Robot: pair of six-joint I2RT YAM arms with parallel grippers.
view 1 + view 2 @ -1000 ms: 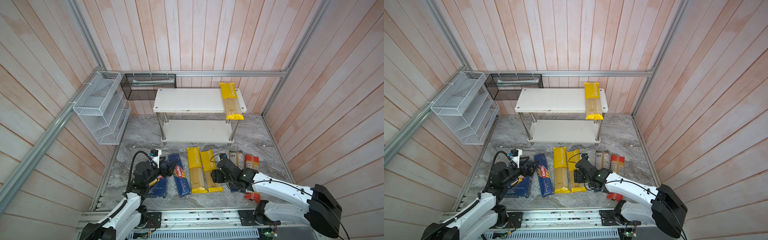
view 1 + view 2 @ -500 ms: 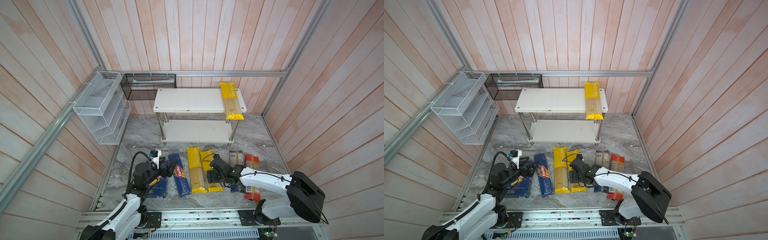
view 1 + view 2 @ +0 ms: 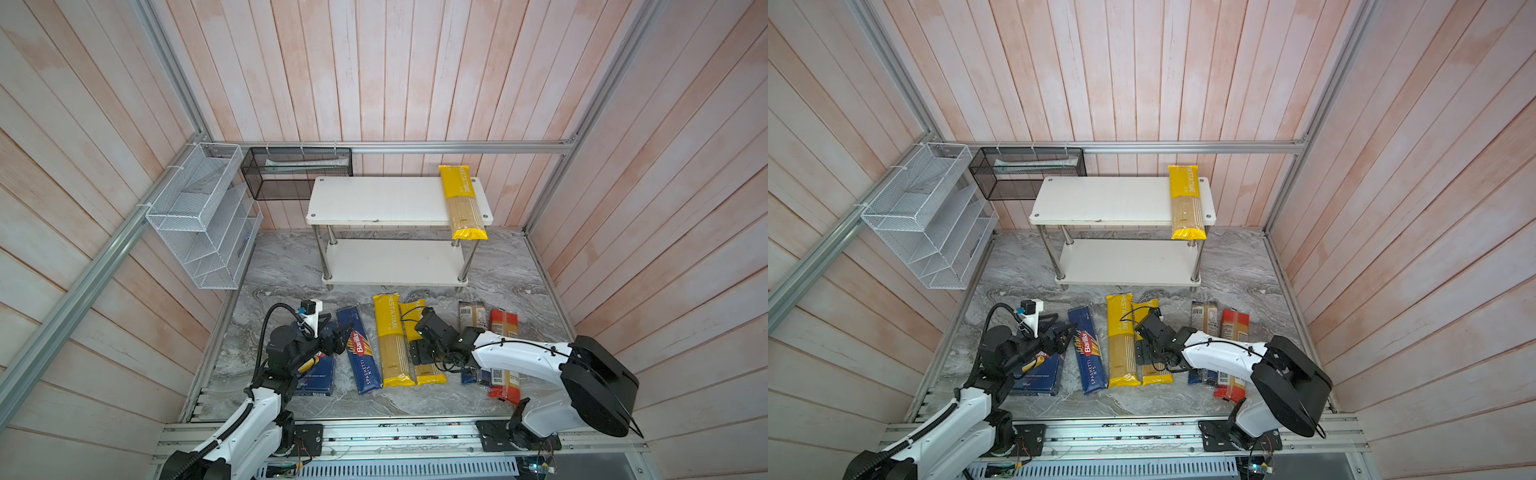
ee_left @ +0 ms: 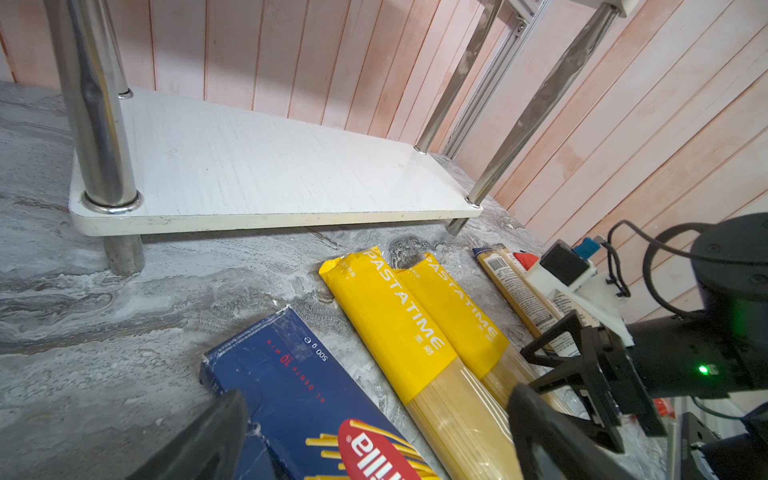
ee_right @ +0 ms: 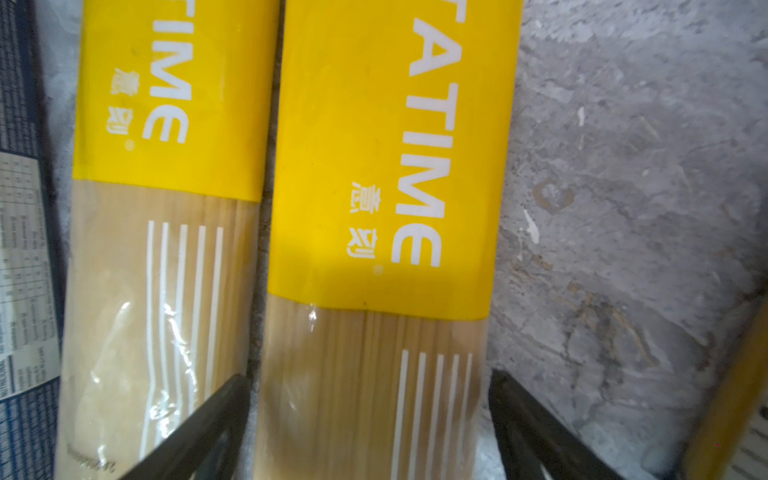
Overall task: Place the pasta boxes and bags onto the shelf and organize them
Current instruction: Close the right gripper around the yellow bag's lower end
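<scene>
The white two-tier shelf (image 3: 374,199) stands at the back with one yellow PASTATIME bag (image 3: 463,203) on its top board. On the floor lie the Rigatoni box (image 3: 318,374), the Spaghetti box (image 3: 359,351), two yellow bags (image 3: 392,340) (image 3: 411,311), a clear blue-ended bag (image 3: 471,316) and a red-ended bag (image 3: 503,324). My right gripper (image 5: 368,380) is open, its fingers astride the shorter yellow bag (image 5: 386,166) at the clear window, not pressing it. My left gripper (image 4: 378,397) is open and empty, well above the Spaghetti box (image 4: 291,386).
A white wire rack (image 3: 199,220) hangs on the left wall and a black mesh basket (image 3: 297,172) on the back rail. The shelf's lower board (image 4: 249,166) is bare. Chrome posts (image 4: 97,124) stand at its corners. My right forearm lies over the two clear bags.
My right gripper has shifted slightly left and down onto the shorter yellow bag and its fingers have spread wider. The right arm's elbow swung inward. The left arm has not moved.
</scene>
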